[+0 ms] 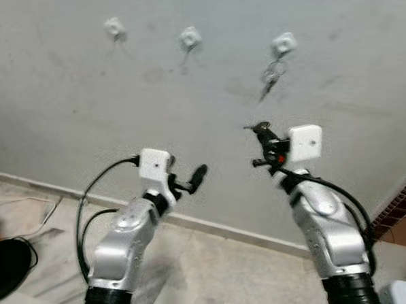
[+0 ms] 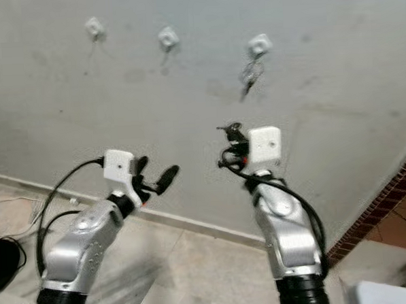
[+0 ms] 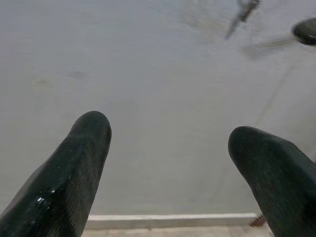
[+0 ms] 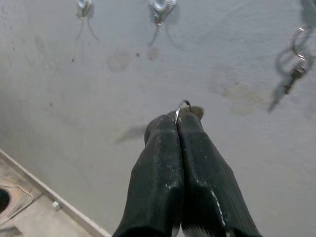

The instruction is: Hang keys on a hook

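Key ring [image 4: 183, 104], seemingly, between right gripper [image 4: 177, 120] fingertips

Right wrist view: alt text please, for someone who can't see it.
The right gripper is shut on a key ring that pokes out past its fingertips, held up before a grey wall. Higher on the wall are two bare hooks, and a set of keys hangs off to one side. A strip of floor shows below the wall.

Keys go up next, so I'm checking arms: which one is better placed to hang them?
Right. The right gripper is shut on a key ring, below the hooks; the left gripper is open.
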Tool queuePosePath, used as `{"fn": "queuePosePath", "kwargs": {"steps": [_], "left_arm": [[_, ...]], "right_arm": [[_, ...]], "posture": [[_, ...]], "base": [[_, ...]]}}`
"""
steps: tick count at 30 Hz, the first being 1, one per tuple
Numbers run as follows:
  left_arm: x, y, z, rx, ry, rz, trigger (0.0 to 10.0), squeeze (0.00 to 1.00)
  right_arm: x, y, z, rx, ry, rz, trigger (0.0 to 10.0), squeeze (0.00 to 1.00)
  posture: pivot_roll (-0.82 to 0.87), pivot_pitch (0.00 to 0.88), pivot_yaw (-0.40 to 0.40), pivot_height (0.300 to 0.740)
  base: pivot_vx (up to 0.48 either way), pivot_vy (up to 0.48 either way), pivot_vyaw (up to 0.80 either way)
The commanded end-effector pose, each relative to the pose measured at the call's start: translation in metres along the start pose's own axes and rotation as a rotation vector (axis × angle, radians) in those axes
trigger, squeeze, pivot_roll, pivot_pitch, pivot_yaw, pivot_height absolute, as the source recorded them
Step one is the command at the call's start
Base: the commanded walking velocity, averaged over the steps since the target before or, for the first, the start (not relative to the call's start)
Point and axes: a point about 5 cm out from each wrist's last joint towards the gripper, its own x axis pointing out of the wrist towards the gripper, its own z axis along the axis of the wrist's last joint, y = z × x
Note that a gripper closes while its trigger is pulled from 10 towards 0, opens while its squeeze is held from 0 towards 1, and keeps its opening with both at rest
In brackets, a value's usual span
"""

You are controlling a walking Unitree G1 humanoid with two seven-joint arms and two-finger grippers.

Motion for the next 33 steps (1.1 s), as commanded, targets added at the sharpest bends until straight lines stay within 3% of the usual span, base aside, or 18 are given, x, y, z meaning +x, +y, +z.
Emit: {"fn": "queuePosePath", "kwargs": {"steps": [1, 19, 33], "left_arm": [[0.0030, -0.0070, 0.0007, 0.003, 0.002, -0.026, 10.0, 0.00], [0.0055, -0.0050, 0.0033, 0.011, -0.003, -0.020, 10.0, 0.00], [0.0075, -0.0099, 0.0092, -0.008, -0.044, -0.053, 10.0, 0.00]], "right_arm": [[-0.0021, -0.0081, 0.0020, -0.011, -0.009, -0.027, 10.0, 0.00], [0.0013, -0.0080, 0.0038, -0.013, -0.017, -0.026, 10.0, 0.00], [0.0022, -0.0083, 0.0058, -0.016, -0.027, -0.031, 10.0, 0.00]], "posture": [[0.12, 0.000, -0.035, 0.740], [0.13, 0.000, -0.035, 0.740], [0.12, 0.000, -0.039, 0.740]], "base": [[0.000, 0.461, 0.00], [0.000, 0.460, 0.00], [0.000, 0.000, 0.00]]}}
